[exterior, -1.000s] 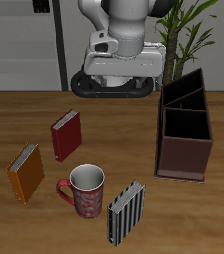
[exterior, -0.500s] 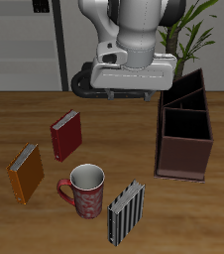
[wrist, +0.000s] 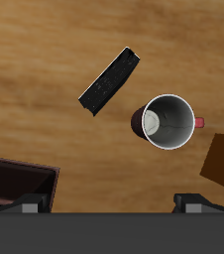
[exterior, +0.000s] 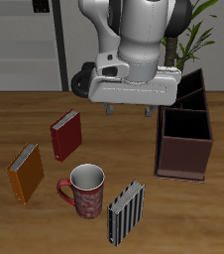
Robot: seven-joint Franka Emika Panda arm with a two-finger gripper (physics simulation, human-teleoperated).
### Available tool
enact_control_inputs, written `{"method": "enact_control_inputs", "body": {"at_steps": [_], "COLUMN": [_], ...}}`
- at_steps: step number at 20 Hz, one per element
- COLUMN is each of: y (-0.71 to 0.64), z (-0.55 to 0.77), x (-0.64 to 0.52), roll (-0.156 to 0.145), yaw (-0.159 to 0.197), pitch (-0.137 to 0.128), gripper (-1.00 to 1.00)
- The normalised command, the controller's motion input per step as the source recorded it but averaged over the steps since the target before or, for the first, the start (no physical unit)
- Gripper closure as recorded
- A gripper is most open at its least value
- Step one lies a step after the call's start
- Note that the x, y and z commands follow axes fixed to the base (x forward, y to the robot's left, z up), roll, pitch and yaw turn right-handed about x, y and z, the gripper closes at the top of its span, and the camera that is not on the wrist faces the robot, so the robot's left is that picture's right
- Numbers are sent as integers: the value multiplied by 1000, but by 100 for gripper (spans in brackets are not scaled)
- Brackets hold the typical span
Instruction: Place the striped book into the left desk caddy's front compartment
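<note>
The claw (exterior: 128, 109) hangs above the wooden counter (exterior: 15, 124) with its two short fingers spread apart and nothing between them, well clear of everything below. Beside it, toward one end of the counter, stands the dark maroon-brown open-topped desk caddy (exterior: 184, 139), a rectangular box with slanted side walls and inner partitions; the compartments that can be seen hold nothing, though the arm hides part of the rear one. Nearer the counter's front edge sits a red patterned mug (exterior: 84, 191) with a white inside, also holding nothing, its handle pointing away from the caddy. Just beside the mug, closest to the front edge, stands the thin striped book (exterior: 125, 211), upright on its lower edge and slightly turned, its cover ruled in narrow black-and-white vertical stripes; in the wrist view it shows as a dark slim slab (wrist: 111, 81) near the mug's round rim (wrist: 167, 122). Farther back stands a plain red book (exterior: 65, 135), and beyond the mug a plain orange book (exterior: 26, 173), both upright and apart.
</note>
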Motion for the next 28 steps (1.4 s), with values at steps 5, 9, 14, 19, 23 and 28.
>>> {"method": "enact_control_inputs", "body": {"at_steps": [5, 9, 14, 19, 23, 28], "y": [7, 32, -53, -60, -51, 42], "z": [118, 77, -50, -132, -196, -163], "x": [355, 349, 333, 225, 251, 182], "roll": [-29, -19, -26, -23, -18, -15], "yaw": [-51, -19, -75, -48, -82, -69], "pitch": [-20, -35, 10, 16, 12, 5], "gripper": [-100, -100, -100, -100, -100, -100]}}
